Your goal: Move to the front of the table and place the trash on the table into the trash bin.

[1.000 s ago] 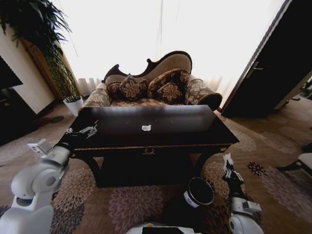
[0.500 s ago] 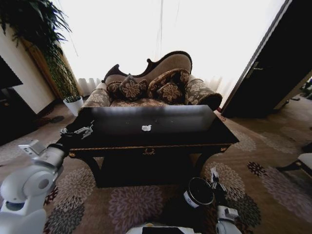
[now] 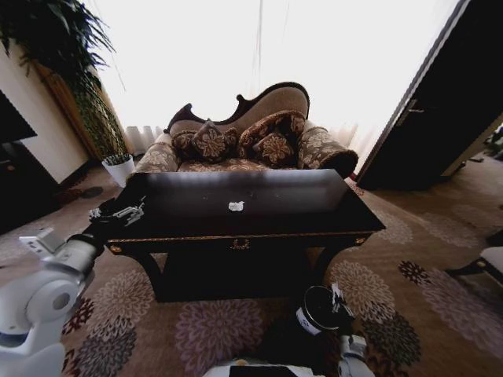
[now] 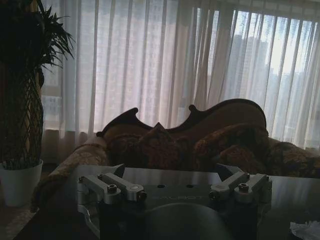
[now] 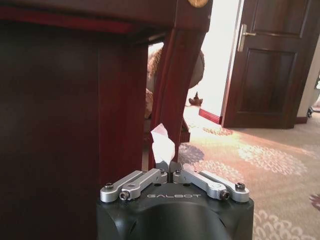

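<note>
White paper wad (image 5: 162, 145) sits pinched in your right gripper (image 3: 336, 297), low in front of the table (image 3: 259, 224), right beside the bin (image 3: 320, 309). Your left gripper (image 3: 118, 213) hangs spread at the table's left end. Another wad (image 3: 236, 206) lies mid-table.

The left arm is built of rounded, glossy white shells, with a boxy pale module near the wrist and a black forearm section beyond it. The left hand (image 3: 118, 212) has a black body and silver metal linkage bars fastened with dark screws. The right hand (image 5: 171, 170) is the same: a black housing marked "GALBOT" in pale letters, with silver linkage bars, round screw heads and short dark fingertips. A white curved body shell shows low in the head view.
</note>
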You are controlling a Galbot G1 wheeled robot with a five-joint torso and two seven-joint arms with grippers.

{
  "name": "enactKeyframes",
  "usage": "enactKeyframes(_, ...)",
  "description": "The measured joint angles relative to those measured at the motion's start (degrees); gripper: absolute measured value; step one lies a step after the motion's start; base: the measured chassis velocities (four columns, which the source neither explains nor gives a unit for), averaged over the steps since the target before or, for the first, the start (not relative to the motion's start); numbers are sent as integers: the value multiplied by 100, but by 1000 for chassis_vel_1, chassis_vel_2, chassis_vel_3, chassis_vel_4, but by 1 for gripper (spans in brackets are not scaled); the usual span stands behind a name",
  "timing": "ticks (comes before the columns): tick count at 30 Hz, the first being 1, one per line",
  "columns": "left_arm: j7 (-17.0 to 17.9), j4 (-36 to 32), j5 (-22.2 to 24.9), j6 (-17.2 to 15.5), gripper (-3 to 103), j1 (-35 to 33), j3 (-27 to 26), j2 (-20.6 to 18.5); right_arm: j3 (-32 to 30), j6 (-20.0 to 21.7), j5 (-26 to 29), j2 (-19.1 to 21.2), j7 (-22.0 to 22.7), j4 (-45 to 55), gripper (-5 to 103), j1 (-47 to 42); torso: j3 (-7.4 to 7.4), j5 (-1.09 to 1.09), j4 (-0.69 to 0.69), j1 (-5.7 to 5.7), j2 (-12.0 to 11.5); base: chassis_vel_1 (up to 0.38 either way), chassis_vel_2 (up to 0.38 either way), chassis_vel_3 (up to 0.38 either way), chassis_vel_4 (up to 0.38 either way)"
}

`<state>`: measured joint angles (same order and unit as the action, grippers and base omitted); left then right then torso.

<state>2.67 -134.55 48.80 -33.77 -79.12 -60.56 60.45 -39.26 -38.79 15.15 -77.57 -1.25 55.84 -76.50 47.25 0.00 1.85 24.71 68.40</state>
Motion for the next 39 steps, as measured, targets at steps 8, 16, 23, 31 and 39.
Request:
enactKeyframes(8,1,-89,48,7,100,-170,-207,-27,65,65,-2,-23,12,-504,1,317,0,0,-1,0,0,0,0,0,0)
enactKeyframes(16,1,-152,66,17,100,-264,-313,-8,74,101,-26,-55,6,-600,1,335,0,0,0,0,0,0,0,0,0)
enactKeyframes(23,2,-179,67,23,100,-283,-330,18,70,130,-15,-11,52,-562,-1,332,0,0,0,0,0,0,0,0,0)
enactKeyframes(31,2,-205,65,25,100,-309,-330,50,62,204,-4,12,143,-549,25,344,0,0,0,0,0,0,0,0,0)
enactKeyframes(39,2,-205,63,25,100,-304,-330,54,63,218,1,19,166,-522,52,351,0,0,0,0,0,0,0,0,0)
